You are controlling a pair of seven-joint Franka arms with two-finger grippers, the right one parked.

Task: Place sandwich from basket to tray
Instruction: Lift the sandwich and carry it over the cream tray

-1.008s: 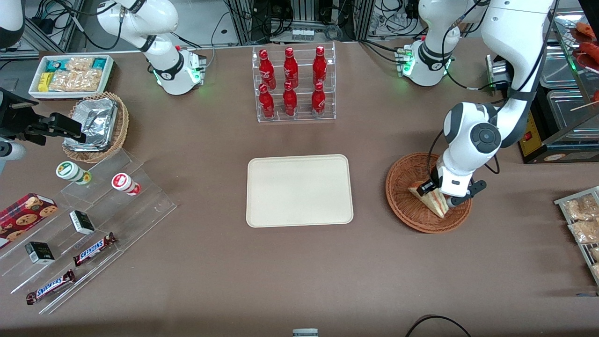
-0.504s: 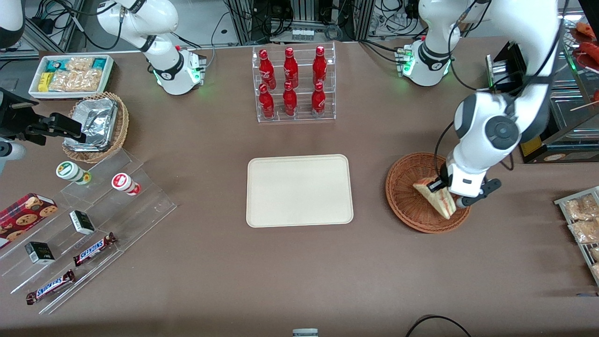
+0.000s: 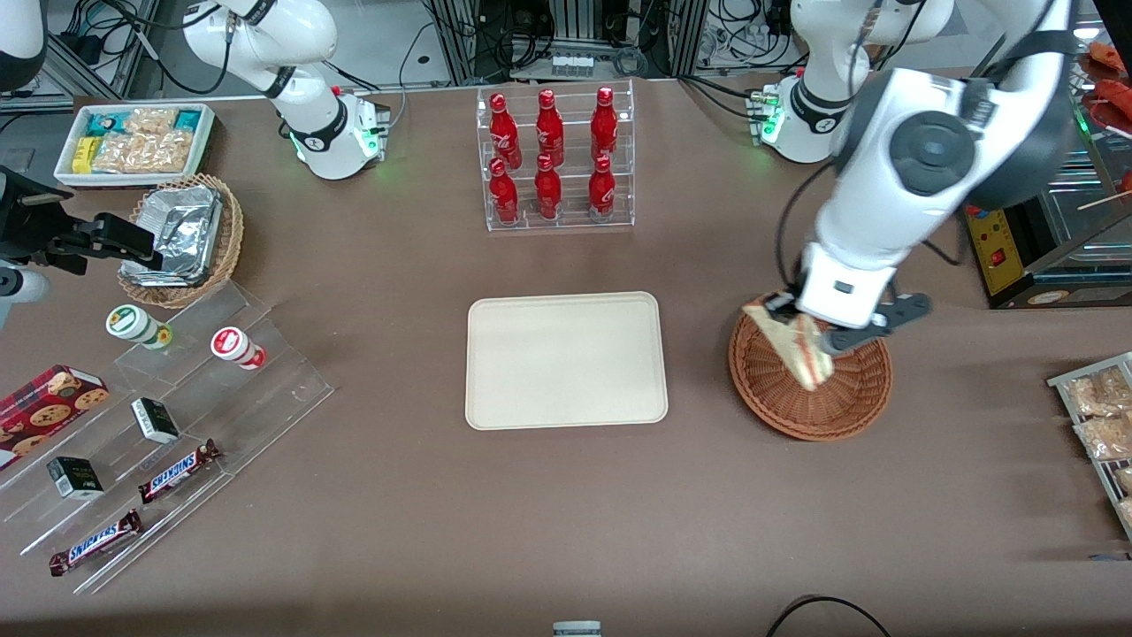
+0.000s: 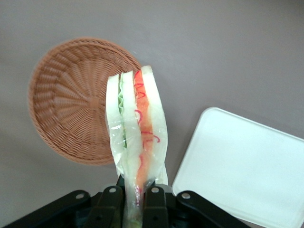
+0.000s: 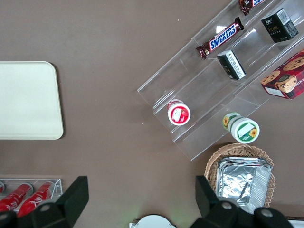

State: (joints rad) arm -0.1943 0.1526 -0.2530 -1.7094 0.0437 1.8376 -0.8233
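My left gripper [image 3: 796, 320] is shut on the sandwich [image 3: 793, 346], a wrapped triangular wedge of white bread with red and green filling, and holds it in the air above the basket [image 3: 840, 402], over its edge nearest the tray. In the left wrist view the sandwich [image 4: 137, 128] hangs from the shut fingers [image 4: 154, 202], with the empty reddish-brown wicker basket [image 4: 66, 114] below on one side and the tray [image 4: 242, 171] on the other. The cream-white tray [image 3: 566, 359] lies empty at the table's middle.
A clear rack of red bottles [image 3: 554, 157] stands farther from the camera than the tray. A tan basket with foil containers [image 3: 184, 237], a white snack bin [image 3: 134, 141] and clear steps with snacks [image 3: 150, 433] lie toward the parked arm's end. A rack of packaged snacks [image 3: 1101, 425] lies at the working arm's end.
My gripper has lifted the sandwich up out of the basket and carried it a little toward the tray; the arm has risen toward the camera.
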